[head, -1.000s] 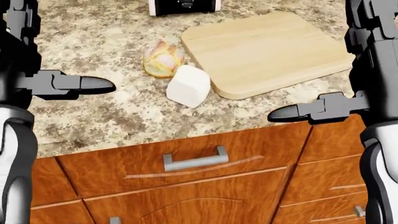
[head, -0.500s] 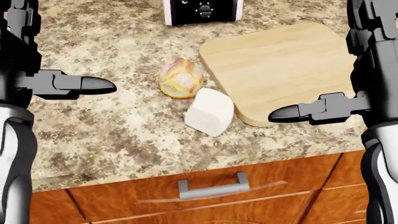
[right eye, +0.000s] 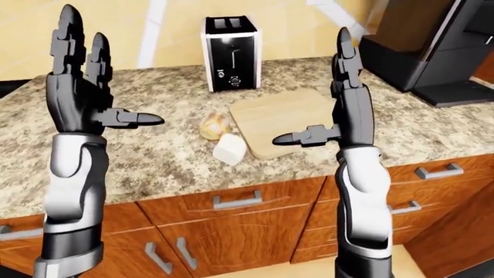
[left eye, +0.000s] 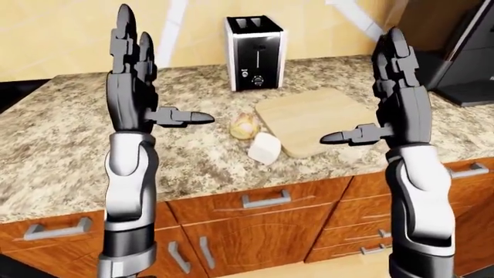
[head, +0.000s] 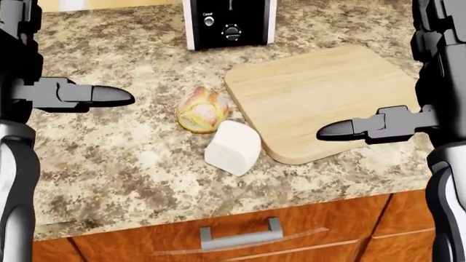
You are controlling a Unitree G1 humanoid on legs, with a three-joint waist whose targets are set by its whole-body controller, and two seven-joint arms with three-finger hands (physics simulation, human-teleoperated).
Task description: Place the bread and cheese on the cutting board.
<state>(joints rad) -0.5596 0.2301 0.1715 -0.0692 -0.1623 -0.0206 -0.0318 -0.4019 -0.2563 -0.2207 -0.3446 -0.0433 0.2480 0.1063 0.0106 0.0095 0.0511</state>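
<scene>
Mostly clear shot, few gaps: head view crops both arms at the edges, so there only each thumb and a strip of forearm show. Toaster (head: 229, 22) top is cut off at 12 o'clock in head view; whole in the eye views. Dark appliance (right eye: 432, 46) at 2 o'clock in right-eye view runs off frame, can't tell what it is.

Versus 0.5 s ago: whole head view has shifted, so the camera moved, not the objects. More of the toaster is in frame, and the drawer handle (head: 240, 236) sits lower. Bread, cheese and board keep the same layout relative to each other. Thumbs hold about the same spots in frame.

Left hand (left eye: 131, 87) and right hand (left eye: 398, 87) both raised, palms facing inward, fingers straight up and spread, thumbs pointing toward each other. Both released, holding nothing.

Bread (head: 201, 109) lies on the granite counter (head: 109, 164), just off the cutting board (head: 328, 98) edge at its 9 o'clock. Cheese (head: 233, 147) lies at 5 o'clock of the bread, close beside it and just beside the board's near-left corner; contact unclear. Neither is on the board. In head view both sit between the two thumb tips, well apart from either hand; left thumb is at their 9 o'clock, right thumb at their 3 o'clock over the board's lower right edge.
</scene>
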